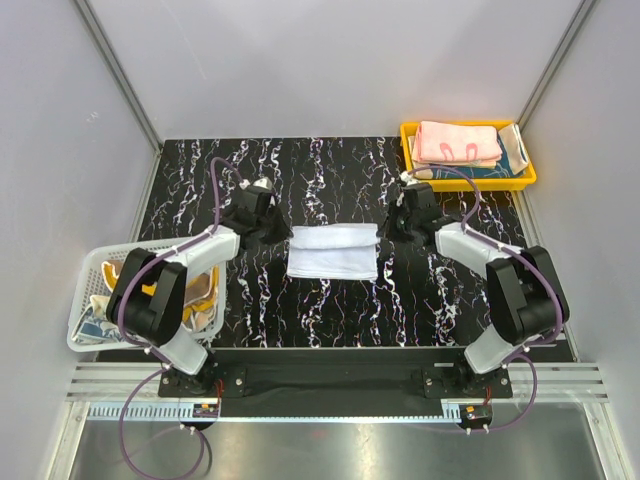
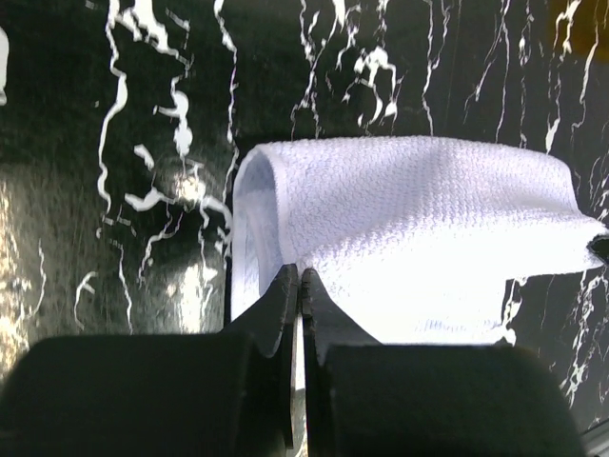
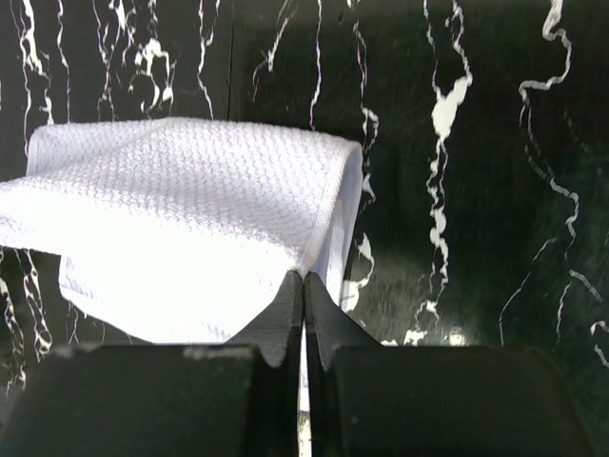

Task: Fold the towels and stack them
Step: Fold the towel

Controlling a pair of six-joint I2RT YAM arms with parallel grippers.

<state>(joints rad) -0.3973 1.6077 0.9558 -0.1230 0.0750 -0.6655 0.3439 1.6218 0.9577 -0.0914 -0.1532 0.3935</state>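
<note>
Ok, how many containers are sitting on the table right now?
2. A yellow tray sits at the far right corner, with a pink towel on top of its stack. A white mesh basket sits at the near left edge. No other container shows.

Both arms are stretched forward from their bases and bent at the elbows. The left arm (image 1: 190, 262) is turned inward to the right, and the right arm (image 1: 482, 252) is turned inward to the left, so the two wrists are faced toward each other. The left gripper (image 2: 301, 274) is held low, with its fingers (image 2: 274, 319) pressed tight together. The right gripper (image 3: 304, 276) is held low the same way. A thin edge of the white towel (image 2: 419, 238) is pinched in each one.
</note>
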